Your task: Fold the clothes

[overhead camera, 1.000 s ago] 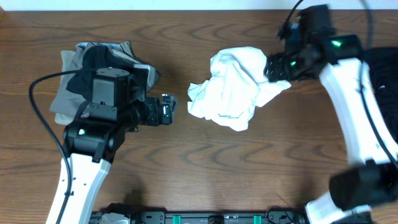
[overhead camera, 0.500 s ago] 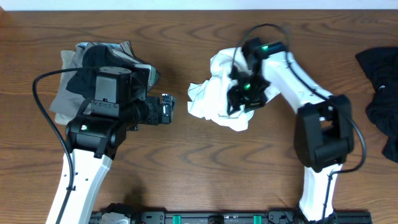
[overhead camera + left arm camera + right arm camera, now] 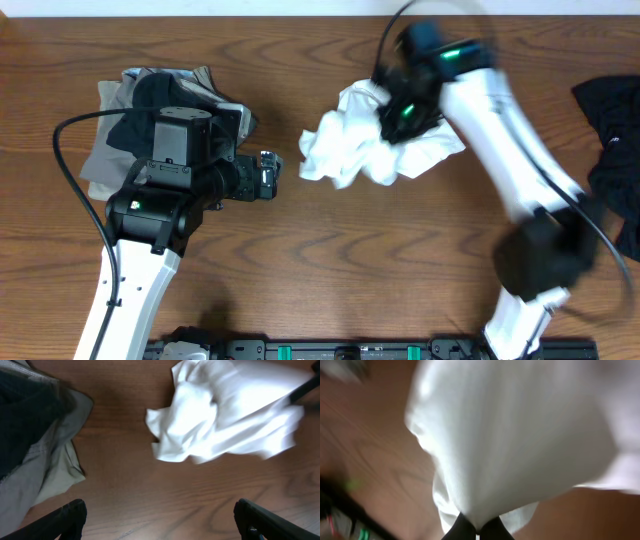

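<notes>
Clothes begin with the white T-shirt point(image 3: 520, 435), a fold of which is pinched between the tips of the right gripper point(image 3: 476, 532). In the right wrist view the two dark tips sit pressed together with cloth coming straight out of them, and the fabric fills most of that view. From overhead, the right gripper point(image 3: 400, 112) is over the upper right part of the white T-shirt point(image 3: 350, 155), which is partly lifted off the table point(image 3: 350, 270) near the middle, a little toward the far edge. The right arm is blurred in that view. Just left of the shirt, not touching it, is the left gripper point(image 3: 268, 176), pointing at it with bare wood between them. In the left wrist view the left gripper point(image 3: 162, 519) stands wide apart with nothing between its fingers point(image 3: 70, 516), and the white T-shirt point(image 3: 225, 415) lies ahead and to the right. Behind the left arm is a heap of garments point(image 3: 115, 130) in grey, khaki and black, also seen at the left of the left wrist view point(image 3: 35, 445). A black garment point(image 3: 612, 130) lies at the far right edge of the table, well apart from the shirt.
</notes>
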{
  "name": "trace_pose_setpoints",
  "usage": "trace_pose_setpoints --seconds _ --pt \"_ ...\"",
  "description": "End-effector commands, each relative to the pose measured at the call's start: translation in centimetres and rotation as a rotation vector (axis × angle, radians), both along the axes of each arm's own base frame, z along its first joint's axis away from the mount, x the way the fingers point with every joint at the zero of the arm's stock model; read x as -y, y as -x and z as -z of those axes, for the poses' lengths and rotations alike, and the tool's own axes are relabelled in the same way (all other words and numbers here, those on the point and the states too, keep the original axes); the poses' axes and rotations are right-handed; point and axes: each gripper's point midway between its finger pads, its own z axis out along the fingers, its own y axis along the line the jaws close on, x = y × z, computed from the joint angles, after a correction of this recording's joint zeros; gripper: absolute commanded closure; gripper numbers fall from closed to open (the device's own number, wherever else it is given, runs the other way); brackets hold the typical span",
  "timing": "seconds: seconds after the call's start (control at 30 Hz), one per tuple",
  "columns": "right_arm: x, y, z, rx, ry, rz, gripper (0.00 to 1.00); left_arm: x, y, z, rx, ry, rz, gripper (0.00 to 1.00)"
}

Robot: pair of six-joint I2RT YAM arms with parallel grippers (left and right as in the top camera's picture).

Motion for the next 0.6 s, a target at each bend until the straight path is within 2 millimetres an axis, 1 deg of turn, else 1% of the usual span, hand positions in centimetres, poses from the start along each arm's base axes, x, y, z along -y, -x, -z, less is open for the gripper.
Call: trace_pose_setpoints --seconds 0.0,0.1,0.17,0.2,0.27,0.4,0.5,0.57 --pt "2.8 -0.1 -12.7 0.356 -0.072 0.038 0.99 -0.1 -0.3 -0.7 0.027 -0.015 0.007 0.04" --pt "3.9 0.8 -18.2 0.528 -0.12 0.062 0.99 -0.1 -0.3 -0.7 0.028 -0.015 0.007 0.04" --pt "4.2 1.6 -20.5 0.603 -0.138 0.065 0.99 -0.1 -0.3 -0.7 0.031 -0.015 0.007 0.04" --pt "4.3 1.9 -21.1 0.621 -0.143 0.065 0.99 -0.1 -0.4 -0.8 0.034 -0.014 0.006 0.04" --pt "4.3 2.2 -21.4 0.628 -0.145 0.065 0.99 0.0 -0.5 -0.9 0.038 -0.013 0.006 0.04" --pt "4.3 2.1 -20.6 0.595 -0.142 0.07 0.99 0.0 -0.5 -0.9 0.042 -0.012 0.007 0.04" --pt "4.2 1.5 -19.7 0.572 -0.133 0.071 0.96 0.0 -0.5 -0.9 0.042 -0.012 0.007 0.04" --pt "3.9 0.9 -18.6 0.54 -0.126 0.069 0.97 0.0 -0.5 -0.9 0.042 -0.012 0.007 0.04"
